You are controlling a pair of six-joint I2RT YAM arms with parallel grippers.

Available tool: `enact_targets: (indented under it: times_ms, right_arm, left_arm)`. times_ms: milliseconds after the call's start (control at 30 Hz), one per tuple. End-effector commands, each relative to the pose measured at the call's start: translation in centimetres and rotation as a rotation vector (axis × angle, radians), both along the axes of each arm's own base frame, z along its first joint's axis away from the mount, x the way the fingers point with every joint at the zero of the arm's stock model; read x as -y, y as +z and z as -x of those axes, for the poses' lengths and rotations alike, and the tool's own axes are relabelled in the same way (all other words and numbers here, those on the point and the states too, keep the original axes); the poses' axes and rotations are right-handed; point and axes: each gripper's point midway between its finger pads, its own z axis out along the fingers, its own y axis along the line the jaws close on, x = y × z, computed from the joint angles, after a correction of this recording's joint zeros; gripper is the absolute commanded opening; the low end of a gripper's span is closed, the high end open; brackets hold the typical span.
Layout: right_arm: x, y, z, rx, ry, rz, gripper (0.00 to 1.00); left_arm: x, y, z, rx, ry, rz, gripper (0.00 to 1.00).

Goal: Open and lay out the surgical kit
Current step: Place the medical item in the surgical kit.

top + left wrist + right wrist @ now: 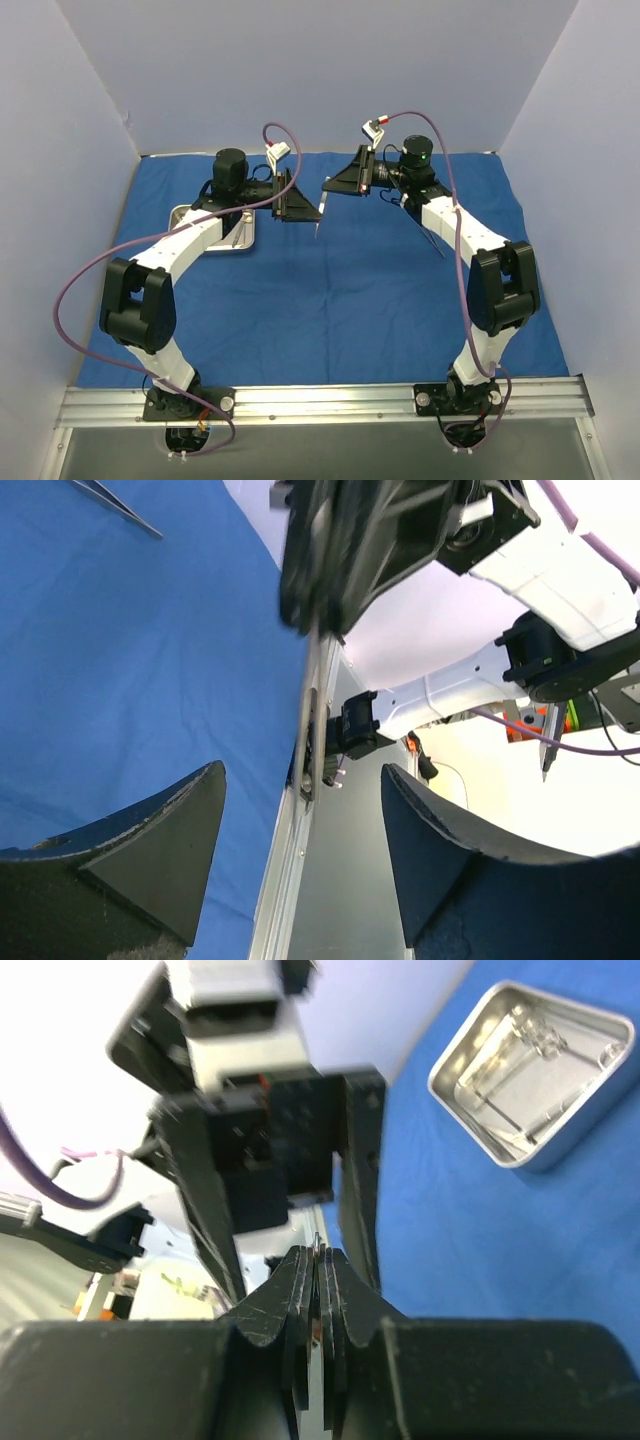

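Note:
The royal-blue cloth lies spread flat over the table. The shiny steel tray sits on it at the back left, partly under my left arm; in the right wrist view the tray holds thin silver instruments. My right gripper is shut on a thin silver instrument that hangs down above the cloth; its jaws pinch the metal edge. My left gripper is open, facing the right one. In the left wrist view the instrument lines up with the gap between my open fingers, untouched.
Another thin silver instrument lies on the cloth beside my right arm; it also shows in the left wrist view. Pale walls stand at the back and sides. A metal rail runs along the near edge.

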Motion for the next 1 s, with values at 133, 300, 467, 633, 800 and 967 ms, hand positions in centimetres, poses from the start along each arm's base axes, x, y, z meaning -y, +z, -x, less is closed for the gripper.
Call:
enact_targets:
  times_ms: [133, 300, 467, 633, 800, 967]
  right_arm:
    - [0.6, 6.2, 1.1, 0.127, 0.016, -0.172, 0.00]
    - [1.3, 6.3, 0.7, 0.124, -0.008, -0.167, 0.00]
    - [4.2, 0.1, -2.4, 0.171, -0.196, 0.284, 0.47]
    - [8.4, -4.1, -2.7, 0.360, -0.318, 0.762, 0.55]
    - [10.7, -2.9, -0.7, 0.676, -0.350, 0.962, 0.56]
    - [10.9, -1.6, 3.4, 1.080, -0.225, 1.073, 0.57]
  left_arm:
    - [1.0, 1.2, 1.4, 0.059, -0.062, 0.010, 0.69]
    - [1.4, 1.6, 1.6, 0.049, -0.105, 0.031, 0.13]
    - [1.2, 1.4, 2.2, -0.010, -0.139, 0.043, 0.02]
    - [1.1, 1.3, 2.8, -0.112, -0.183, 0.063, 0.02]
    - [0.7, 1.9, 4.5, -0.158, -0.232, 0.108, 0.02]
    - [0.2, 2.5, 6.4, -0.234, -0.243, 0.173, 0.02]
